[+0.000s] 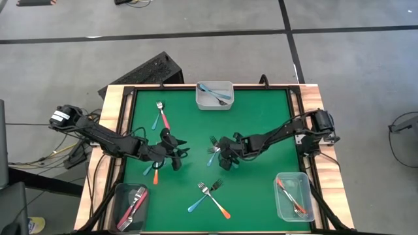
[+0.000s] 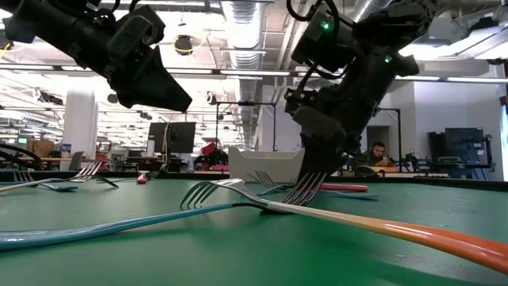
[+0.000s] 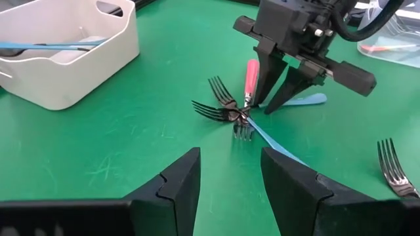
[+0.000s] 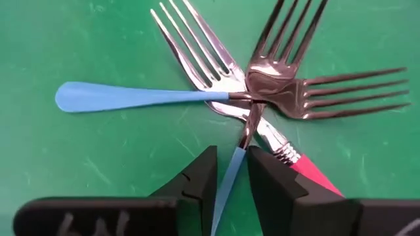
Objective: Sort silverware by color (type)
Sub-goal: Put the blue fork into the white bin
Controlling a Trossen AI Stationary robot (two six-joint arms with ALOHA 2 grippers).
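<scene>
Centrally on the green counter, three crossed forks are found (two blue-handled, one pink-red). The right pincer is lowered over them, its fingers narrowed around one blue handle. The left pincer is held open nearby, nothing between its fingers.

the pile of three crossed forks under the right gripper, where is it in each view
high view: crossed forks at the mat's centre, at the right gripper.
low view: only tines below that gripper show; the handles are hidden.
left wrist view: ahead, past the fingers.
right wrist view: filling the frame, one blue handle between the fingers.
shared landmark: the white container, also in the left wrist view.
</scene>
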